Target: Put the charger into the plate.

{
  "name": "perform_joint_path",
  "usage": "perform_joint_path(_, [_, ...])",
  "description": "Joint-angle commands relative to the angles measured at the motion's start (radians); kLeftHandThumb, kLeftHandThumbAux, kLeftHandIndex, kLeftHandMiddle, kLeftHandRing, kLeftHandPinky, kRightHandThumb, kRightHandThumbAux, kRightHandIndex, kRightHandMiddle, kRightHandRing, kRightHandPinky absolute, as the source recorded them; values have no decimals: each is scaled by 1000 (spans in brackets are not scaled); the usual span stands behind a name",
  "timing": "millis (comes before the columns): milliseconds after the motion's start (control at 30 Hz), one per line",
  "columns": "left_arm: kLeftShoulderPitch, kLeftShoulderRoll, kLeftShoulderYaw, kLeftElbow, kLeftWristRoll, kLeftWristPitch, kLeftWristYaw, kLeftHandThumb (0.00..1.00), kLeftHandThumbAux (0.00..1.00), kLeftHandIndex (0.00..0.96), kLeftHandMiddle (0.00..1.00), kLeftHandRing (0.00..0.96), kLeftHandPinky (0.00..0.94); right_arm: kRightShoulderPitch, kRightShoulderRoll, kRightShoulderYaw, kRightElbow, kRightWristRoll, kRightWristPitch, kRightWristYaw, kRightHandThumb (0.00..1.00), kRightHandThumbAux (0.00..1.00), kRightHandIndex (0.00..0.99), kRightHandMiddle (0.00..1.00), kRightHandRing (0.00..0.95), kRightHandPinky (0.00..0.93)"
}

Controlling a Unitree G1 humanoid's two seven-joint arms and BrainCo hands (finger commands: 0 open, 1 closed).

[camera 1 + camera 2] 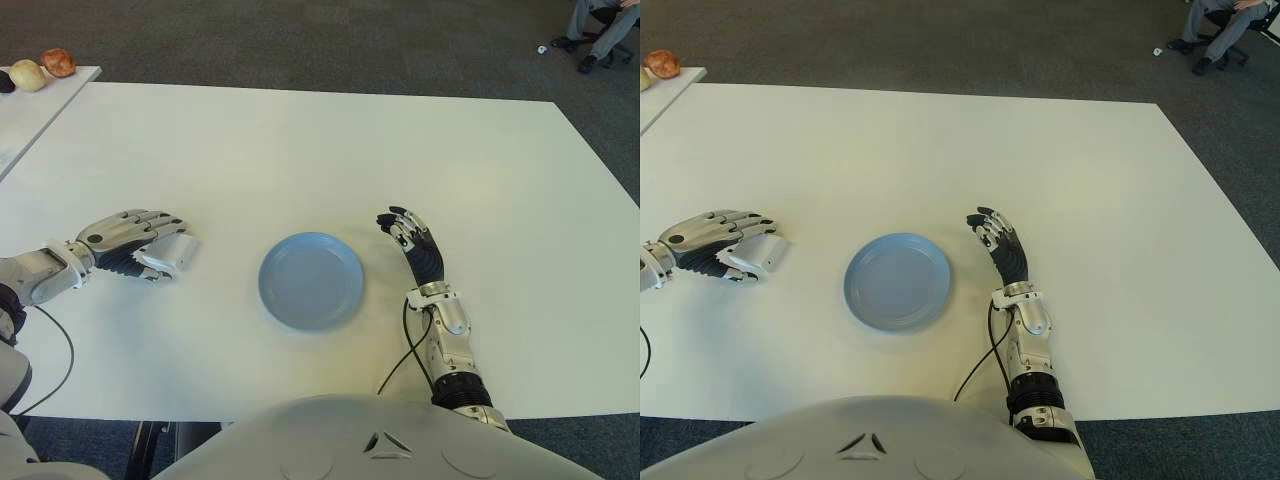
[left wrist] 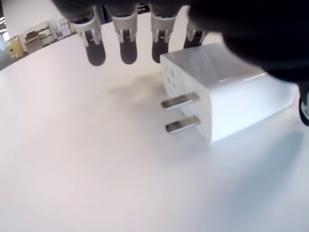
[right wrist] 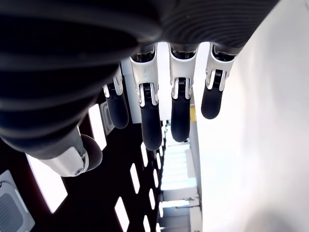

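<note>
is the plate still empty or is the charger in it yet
Empty. The blue plate shows only its bare surface. The white charger lies on the table under the left hand, to the plate's left.

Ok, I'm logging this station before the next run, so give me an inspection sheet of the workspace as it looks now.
Surface: white table, bare across most of its top.
Job's things: white charger lying on the table under the left hand; blue plate empty, at the table's near middle.
Clutter: nothing seen on the main table.
Hands: left hand arched over the charger, fingers extended past it, not clearly closed; right hand open, right of the plate, holding nothing.
Cables: black cable along the right forearm; another by the left arm.
Surroundings: side table with round items far left; grey carpet; seated person's legs far right.
</note>
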Motion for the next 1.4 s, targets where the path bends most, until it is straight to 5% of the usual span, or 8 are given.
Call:
perform_joint_path(33, [10,-12,10,-4,-17,-12,-42,305,284,0,0,4,93,60,3,5,31,2,52,-5,0,563,215,337,275,226])
perform_joint_path(1400, [-16,-68,80,36,-130,-20,-259,266,323,0,0,13,104,110,17,20,-41,9,81,-9,0,567,219,342,283,228])
